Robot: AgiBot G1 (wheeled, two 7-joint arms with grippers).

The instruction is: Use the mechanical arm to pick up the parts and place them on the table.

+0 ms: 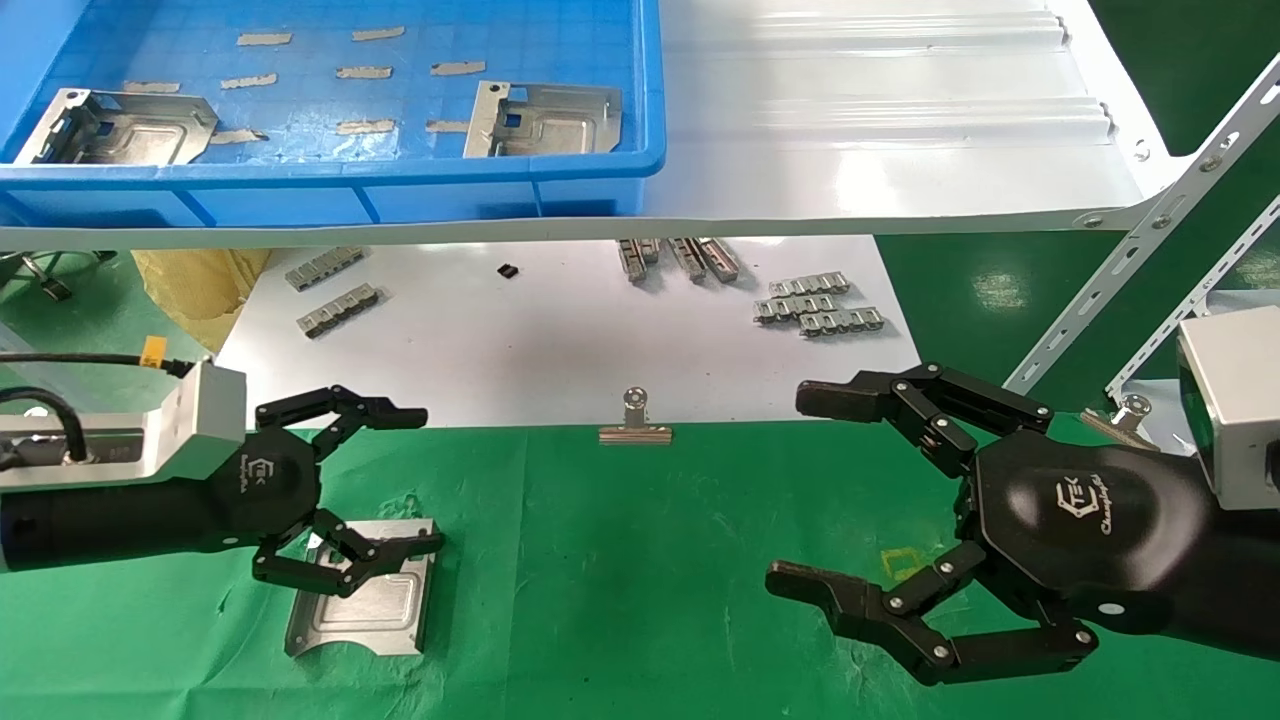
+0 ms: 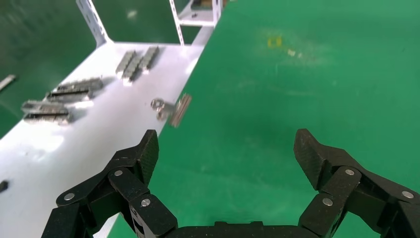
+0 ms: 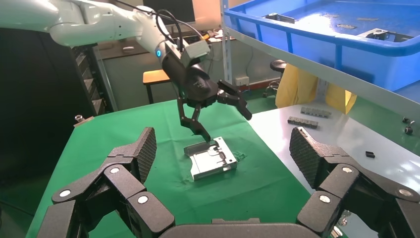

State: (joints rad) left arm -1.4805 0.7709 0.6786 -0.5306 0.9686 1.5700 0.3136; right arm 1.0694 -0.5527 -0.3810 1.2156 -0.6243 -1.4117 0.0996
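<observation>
One silver part (image 1: pixel 362 602) lies flat on the green table (image 1: pixel 620 580) at the left; it also shows in the right wrist view (image 3: pixel 212 158). My left gripper (image 1: pixel 425 480) hovers well above it, open and empty, its lower fingers (image 1: pixel 385 550) over the plate's near edge. Two more parts lie in the blue bin: one at the left (image 1: pixel 115 127), one at the right (image 1: pixel 545 120). My right gripper (image 1: pixel 805 490) is open and empty above the green cloth at the right. In the left wrist view the open gripper (image 2: pixel 225 148) frames mostly bare green cloth.
The blue bin (image 1: pixel 330 185) sits on a glossy white shelf (image 1: pixel 880 130) overhanging the back. A white sheet (image 1: pixel 560 340) holds small grey toothed strips (image 1: pixel 815 305). A silver binder clip (image 1: pixel 635 420) sits at the sheet's front edge. Angled metal struts (image 1: pixel 1130 290) stand at the right.
</observation>
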